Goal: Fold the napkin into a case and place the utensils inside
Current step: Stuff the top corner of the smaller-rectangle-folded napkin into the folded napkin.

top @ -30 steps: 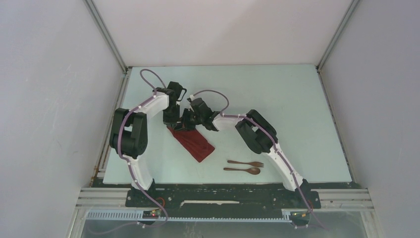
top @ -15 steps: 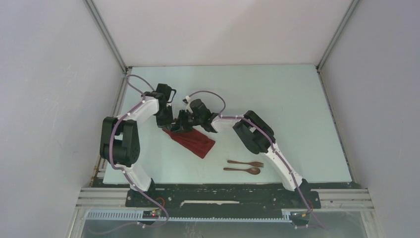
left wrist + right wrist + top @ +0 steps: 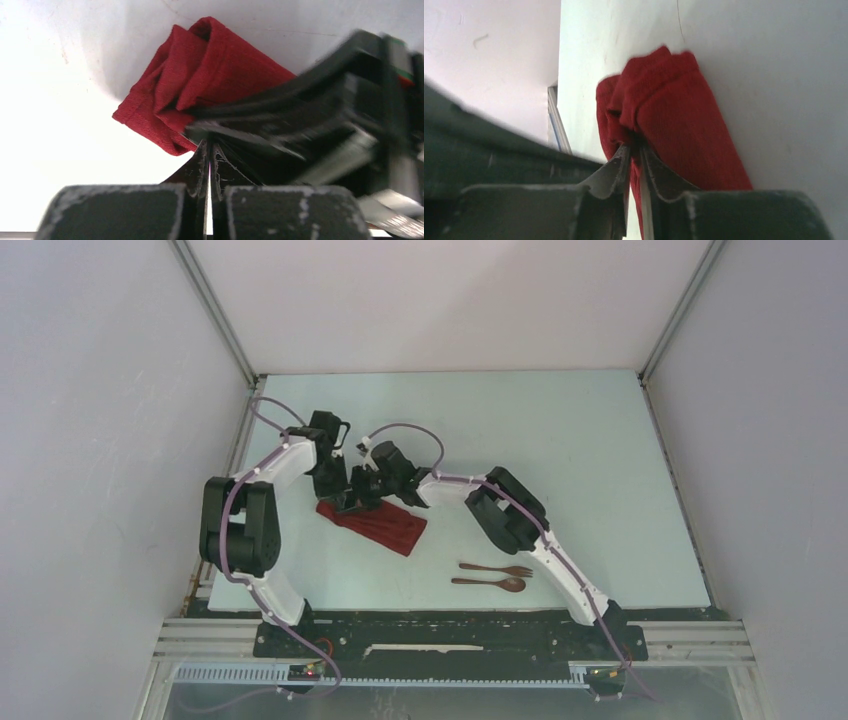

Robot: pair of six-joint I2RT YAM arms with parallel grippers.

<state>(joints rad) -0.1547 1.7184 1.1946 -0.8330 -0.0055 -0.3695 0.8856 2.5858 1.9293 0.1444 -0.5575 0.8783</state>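
1. Table (image 3: 560, 440): pale, flat surface. I place every other item by it.
2. Napkin (image 3: 375, 523): dark red cloth, folded into a narrow, rumpled strip. It lies on the left half of the table, about midway between the near and far edges, running diagonally from far-left to near-right. In the left wrist view (image 3: 200, 65) the layers at one end are bunched and curled over. In the right wrist view (image 3: 674, 115) the same end stands up off the table in a lump.
3. Left gripper (image 3: 343, 504): over the left half of the table, at the far-left end of the napkin. In its own camera (image 3: 209, 145) the fingers are pressed together and their tips meet right at the hem of the cloth. I cannot tell whether any fabric is caught between them.
4. Right gripper (image 3: 363, 496): over the left half of the table, just beside the left gripper and facing it. In its own camera (image 3: 636, 150) the fingers are just starting to part at a fold of the napkin, which bulges around the tips.
5. Fork (image 3: 497, 569): dark brown, flat on the table near its near edge, about mid-width, well apart from the napkin.
6. Spoon (image 3: 490, 583): dark brown, just beside the fork on the near side, parallel to it, bowl to the right.
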